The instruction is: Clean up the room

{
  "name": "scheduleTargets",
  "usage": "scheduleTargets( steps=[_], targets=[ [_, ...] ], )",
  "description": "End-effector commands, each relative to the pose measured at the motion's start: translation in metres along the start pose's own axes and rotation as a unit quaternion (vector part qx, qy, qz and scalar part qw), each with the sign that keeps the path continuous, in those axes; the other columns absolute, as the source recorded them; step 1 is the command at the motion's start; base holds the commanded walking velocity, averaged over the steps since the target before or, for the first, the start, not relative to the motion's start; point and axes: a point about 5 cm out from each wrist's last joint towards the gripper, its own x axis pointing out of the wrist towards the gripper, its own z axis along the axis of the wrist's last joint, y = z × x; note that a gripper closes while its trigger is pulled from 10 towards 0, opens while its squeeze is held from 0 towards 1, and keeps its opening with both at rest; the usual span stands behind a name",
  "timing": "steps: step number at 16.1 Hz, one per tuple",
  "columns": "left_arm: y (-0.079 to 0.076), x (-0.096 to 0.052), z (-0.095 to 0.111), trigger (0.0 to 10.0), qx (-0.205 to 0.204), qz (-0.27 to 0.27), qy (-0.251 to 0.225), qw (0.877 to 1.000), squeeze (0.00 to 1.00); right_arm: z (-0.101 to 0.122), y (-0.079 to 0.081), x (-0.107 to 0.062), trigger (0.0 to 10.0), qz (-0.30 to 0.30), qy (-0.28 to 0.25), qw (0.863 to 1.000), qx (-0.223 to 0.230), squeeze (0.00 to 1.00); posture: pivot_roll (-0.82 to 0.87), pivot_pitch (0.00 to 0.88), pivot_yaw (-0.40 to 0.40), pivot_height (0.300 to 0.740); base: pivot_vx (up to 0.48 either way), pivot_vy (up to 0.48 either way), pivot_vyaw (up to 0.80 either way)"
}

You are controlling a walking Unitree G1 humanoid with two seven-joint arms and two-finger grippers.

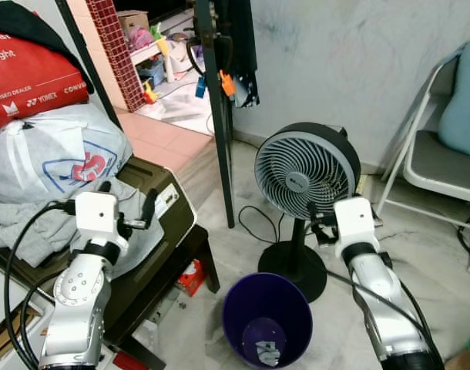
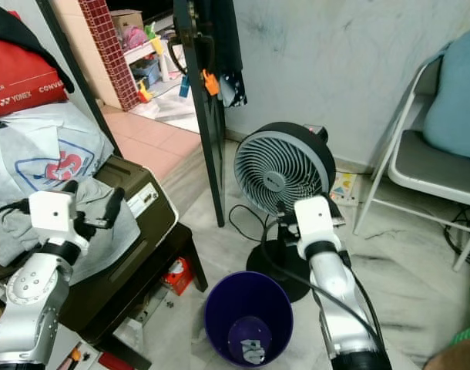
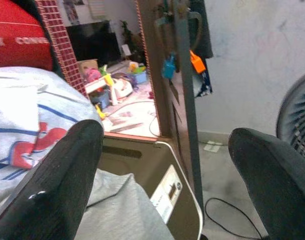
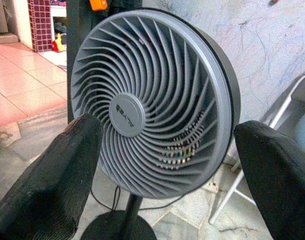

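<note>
A purple bin stands on the marble floor between my arms, with a scrap of pale litter at its bottom. A grey garment lies crumpled on a dark olive case at my left. My left gripper hovers just above that garment, open, with nothing between its fingers. My right gripper is raised before the grey standing fan, to the right of and above the bin, open and empty.
A white printed plastic bag and a red bag are piled behind the garment. A black post rises left of the fan. A folding chair with a blue cushion stands at the right. A red box lies under the bench.
</note>
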Motion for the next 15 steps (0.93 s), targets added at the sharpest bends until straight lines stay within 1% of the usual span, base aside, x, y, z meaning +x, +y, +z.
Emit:
scheduleTargets(
  steps=[1,2,4,6,7,8,10,11,13,15],
  targets=[
    [0.009,0.001,0.000,10.0,0.007,0.021,-0.001,1.000,0.00,0.002,0.003,0.004,10.0,0.008,-0.005,1.000,0.002,1.00,-0.12,0.000,0.064,0.740,0.000,0.000,0.00],
    [0.012,0.004,0.003,10.0,0.013,0.027,-0.005,1.000,0.00,0.007,0.001,0.010,10.0,-0.003,-0.014,1.000,0.006,1.00,-0.13,0.000,0.082,0.740,0.000,0.000,0.00],
    [0.015,0.009,0.005,10.0,0.024,0.022,-0.007,0.999,0.00,0.010,0.000,0.013,10.0,-0.012,-0.019,1.000,0.009,1.00,-0.14,0.000,0.101,0.740,0.000,0.000,0.00],
    [0.016,0.019,0.009,10.0,0.033,0.015,-0.010,0.999,0.00,0.004,-0.002,0.010,10.0,-0.029,-0.012,0.999,0.013,1.00,-0.15,0.000,0.117,0.740,0.000,0.000,0.00],
    [0.014,0.022,0.011,10.0,0.034,0.014,-0.014,0.999,0.00,0.003,-0.003,0.009,10.0,-0.033,-0.010,0.999,0.011,1.00,-0.15,0.000,0.107,0.740,0.000,0.000,0.00],
    [0.013,0.023,0.011,10.0,0.033,0.014,-0.015,0.999,0.00,0.002,-0.003,0.008,10.0,-0.033,-0.009,0.999,0.013,1.00,-0.15,0.000,0.104,0.740,0.000,0.000,0.00],
    [0.007,0.017,0.010,10.0,0.025,0.018,-0.019,0.999,0.00,0.003,0.001,0.010,10.0,-0.015,-0.010,1.000,0.002,1.00,-0.13,0.000,0.071,0.740,0.000,0.000,0.00],
    [0.003,0.012,0.007,10.0,0.023,0.019,-0.019,0.999,0.00,0.005,0.001,0.012,10.0,-0.011,-0.012,1.000,-0.001,1.00,-0.13,0.000,0.053,0.740,0.000,0.000,0.00],
    [-0.001,0.007,0.004,10.0,0.018,0.023,-0.018,0.999,0.00,0.009,0.000,0.014,10.0,-0.002,-0.016,1.000,-0.003,1.00,-0.12,0.000,0.029,0.740,0.000,0.000,0.00],
    [-0.001,0.003,0.003,10.0,0.016,0.035,-0.016,0.999,0.00,0.006,0.003,0.015,10.0,0.009,-0.010,1.000,-0.006,1.00,-0.11,0.000,0.015,0.740,0.000,0.000,0.00]
  ],
)
